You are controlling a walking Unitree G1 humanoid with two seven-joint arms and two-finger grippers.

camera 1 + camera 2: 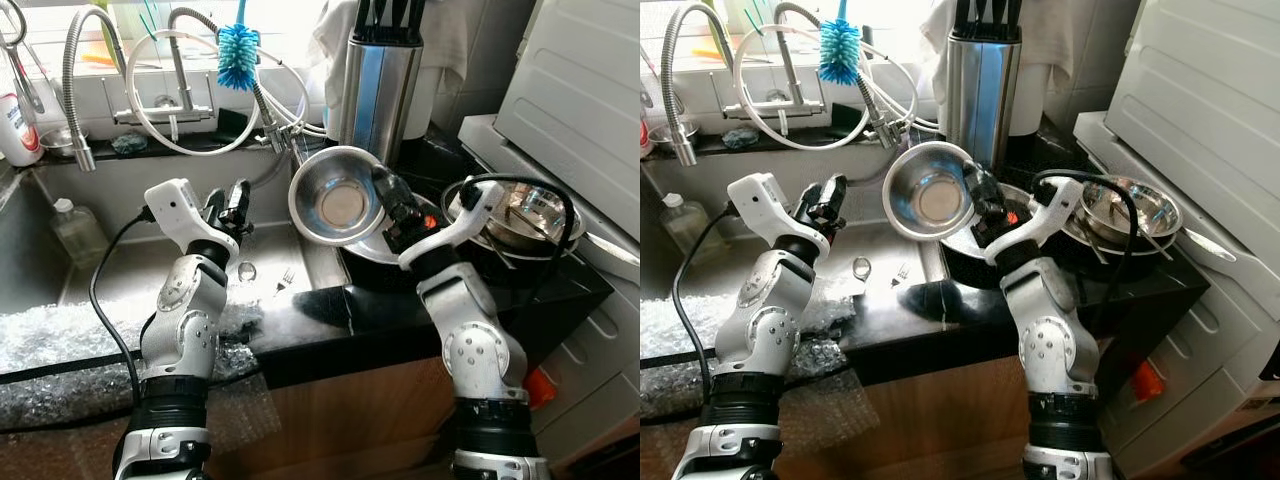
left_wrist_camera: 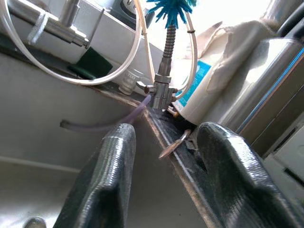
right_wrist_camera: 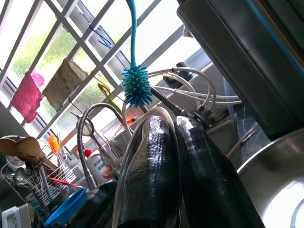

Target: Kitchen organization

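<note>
Backlit kitchen, daylight from window (image 1: 150, 30) behind the sink, blown out white.
Glare on steel bowl (image 1: 338, 195) and knife block (image 1: 375, 95); dark counter (image 1: 400, 310) holds soft shadows. Head views sharp. Wrist views: near black fingers (image 2: 111, 185) soft, highlights clipped.

Apart from a few letters on a small clear item behind the sink, no text, brand or number can be read. A white bottle (image 1: 18, 128) at the window ledge carries a red label too blurred to make out, and a white container (image 2: 199, 88) behind the tap shows a blue label with no legible letters
</note>
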